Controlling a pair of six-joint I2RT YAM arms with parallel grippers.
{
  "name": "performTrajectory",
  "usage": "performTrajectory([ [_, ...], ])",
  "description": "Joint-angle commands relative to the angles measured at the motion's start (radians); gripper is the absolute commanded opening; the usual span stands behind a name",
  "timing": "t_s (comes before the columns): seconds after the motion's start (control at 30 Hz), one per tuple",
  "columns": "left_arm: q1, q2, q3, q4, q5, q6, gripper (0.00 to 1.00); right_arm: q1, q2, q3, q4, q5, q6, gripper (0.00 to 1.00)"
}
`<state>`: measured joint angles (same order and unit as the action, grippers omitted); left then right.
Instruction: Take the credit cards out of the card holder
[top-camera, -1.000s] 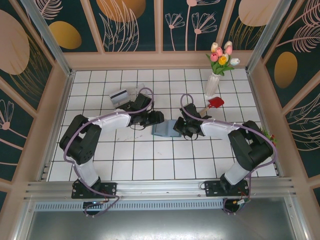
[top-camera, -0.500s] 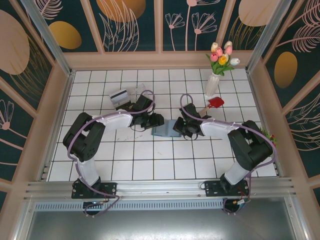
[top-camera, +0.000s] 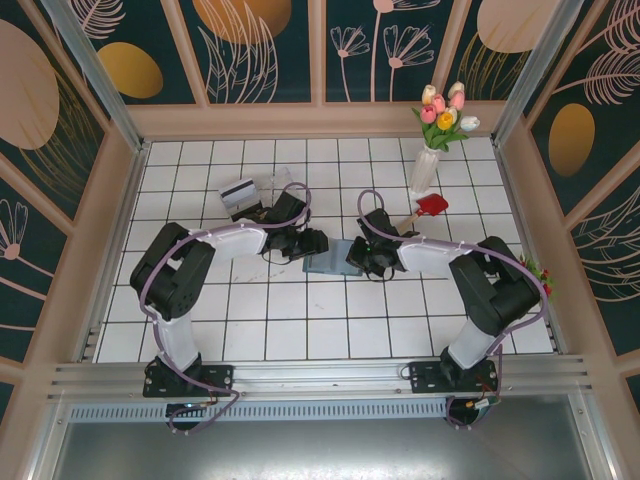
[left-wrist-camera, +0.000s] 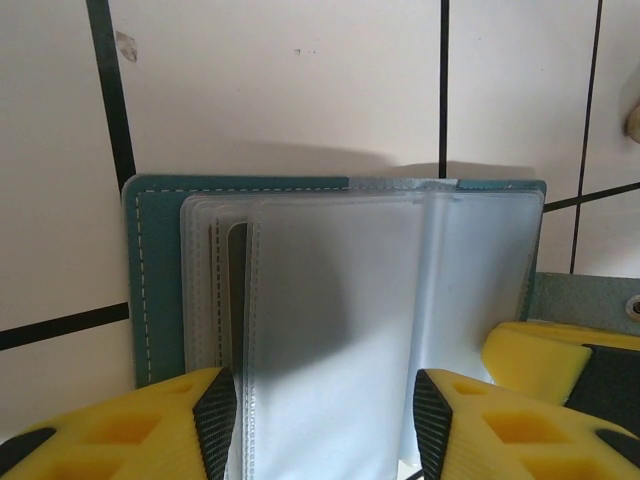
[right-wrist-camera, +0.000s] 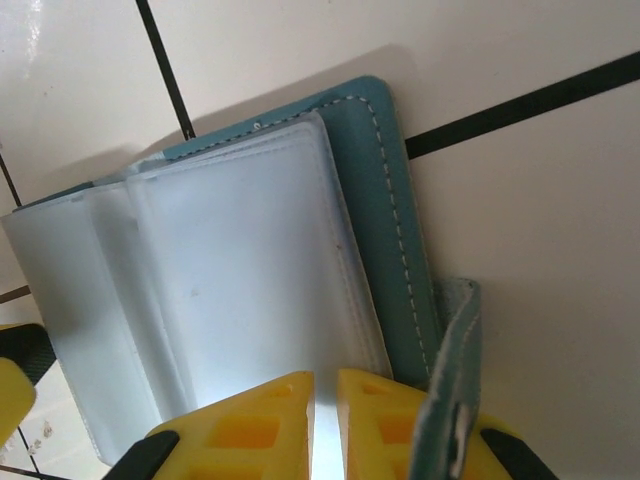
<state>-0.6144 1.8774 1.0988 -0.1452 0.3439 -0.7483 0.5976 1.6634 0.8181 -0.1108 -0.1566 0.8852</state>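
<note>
Top view: card holder (top-camera: 326, 262) lies open on the white tiled table (top-camera: 250, 320), about centre, between the two tools. Teal cover down, clear sleeve pages up.

Left tool (top-camera: 312, 243) is at the holder's left far edge. In the left wrist view the left tool (left-wrist-camera: 325, 425) has its jaws apart, one yellow finger on either side of the upper sleeve pages of the card holder (left-wrist-camera: 160, 285). I cannot tell whether the pads press the sleeve edges. A dark strip shows inside one left-hand sleeve; too blurred to say if it is a card.

Right tool (top-camera: 360, 258) is at the holder's right edge. In the right wrist view the right tool (right-wrist-camera: 323, 425) is closed with only a thin gap, over one clear sleeve page of the card holder (right-wrist-camera: 385, 200). A teal strap tab (right-wrist-camera: 452, 370) stands up just right of its right finger.

One credit card (top-camera: 238, 192), white-grey with a dark stripe, lies on the far left of the table, well apart from the holder and beside a clear plastic box (top-camera: 275, 182). I cannot tell whether it is in the box or touching it.

Far right: white vase (top-camera: 423, 170) with tulips (top-camera: 446, 110), upright. A small red scoop (top-camera: 432, 205) lies near the vase base.
</note>
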Motion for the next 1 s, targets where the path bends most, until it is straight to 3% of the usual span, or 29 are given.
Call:
performTrajectory([
  [0.0, -0.006, 0.029, -0.007, 0.013, 0.026, -0.001, 0.53, 0.011, 0.032, 0.020, -0.018, 0.003, -0.015, 0.17],
  [0.47, -0.008, 0.016, -0.010, 0.099, 0.126, -0.017, 0.52, 0.011, 0.053, 0.022, -0.021, 0.001, -0.021, 0.17],
  [0.63, -0.010, 0.009, -0.025, 0.158, 0.165, -0.052, 0.47, 0.012, 0.048, 0.023, -0.021, 0.003, -0.019, 0.16],
  [0.97, -0.053, 0.017, -0.025, 0.282, 0.231, -0.110, 0.46, 0.007, -0.085, -0.017, 0.007, 0.051, -0.007, 0.16],
])
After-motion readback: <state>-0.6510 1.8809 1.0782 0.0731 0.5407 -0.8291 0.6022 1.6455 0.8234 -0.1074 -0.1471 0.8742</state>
